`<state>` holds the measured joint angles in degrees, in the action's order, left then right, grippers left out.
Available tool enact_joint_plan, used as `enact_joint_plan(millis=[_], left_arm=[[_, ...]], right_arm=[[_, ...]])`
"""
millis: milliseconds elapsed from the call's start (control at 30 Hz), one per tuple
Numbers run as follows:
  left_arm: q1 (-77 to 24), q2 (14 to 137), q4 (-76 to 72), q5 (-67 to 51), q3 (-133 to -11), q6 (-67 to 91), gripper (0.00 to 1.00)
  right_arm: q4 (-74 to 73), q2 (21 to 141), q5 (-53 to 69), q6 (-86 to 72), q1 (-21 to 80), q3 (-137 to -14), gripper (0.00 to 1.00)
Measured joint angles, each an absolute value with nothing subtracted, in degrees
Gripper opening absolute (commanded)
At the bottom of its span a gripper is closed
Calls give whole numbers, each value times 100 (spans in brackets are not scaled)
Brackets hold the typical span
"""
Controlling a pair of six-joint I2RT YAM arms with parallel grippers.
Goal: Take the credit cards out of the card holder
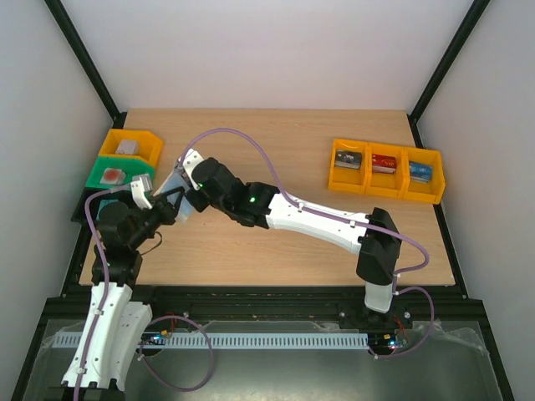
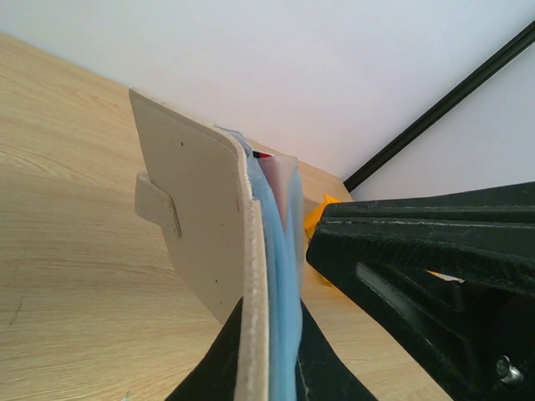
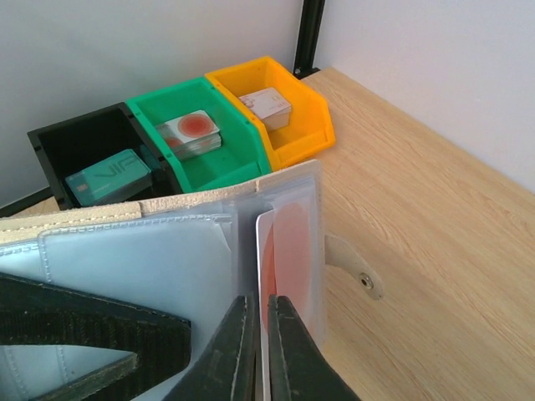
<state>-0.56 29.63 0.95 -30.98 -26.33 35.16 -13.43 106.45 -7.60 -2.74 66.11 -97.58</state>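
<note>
Bins behind card holder; right claw pinching card.

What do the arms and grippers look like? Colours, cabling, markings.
Left arm and right arm: white link shells, black joint housings, a lilac cable looping along each. Green lights on the right arm. Left gripper and right gripper: black, tapered fingers. No markings visible.

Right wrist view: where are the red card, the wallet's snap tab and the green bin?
red card (image 3: 291, 242), right wrist view, red face behind clear sleeve
snap tab (image 3: 351, 263), right wrist view, middle of tab
green bin (image 3: 219, 167), right wrist view, front wall
</note>
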Motion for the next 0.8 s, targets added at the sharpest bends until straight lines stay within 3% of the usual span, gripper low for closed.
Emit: enact_joint_plan(millis=[200, 367, 467, 633, 800], left_arm=[[-43, 2965, 64, -3221, -2622, 3277, 2], [5, 2899, 357, -3972, -2755, 1831, 2], [8, 2862, 856, -4674, -3148, 657, 2], [-1, 2757, 1500, -5712, -3717, -749, 2], [-3, 2707, 1601, -6333, -3800, -1061, 2]], right_arm=[[-1372, 10643, -707, -233, 6591, -9784, 24], [-1385, 10195, 484, -27, 6130, -9426, 68], [-1415, 9360, 1653, 388, 5566, -8807, 100], [-1450, 8219, 3446, 1039, 4716, -8283, 99], [-1678, 8060, 4633, 1490, 4386, -8211, 99]])
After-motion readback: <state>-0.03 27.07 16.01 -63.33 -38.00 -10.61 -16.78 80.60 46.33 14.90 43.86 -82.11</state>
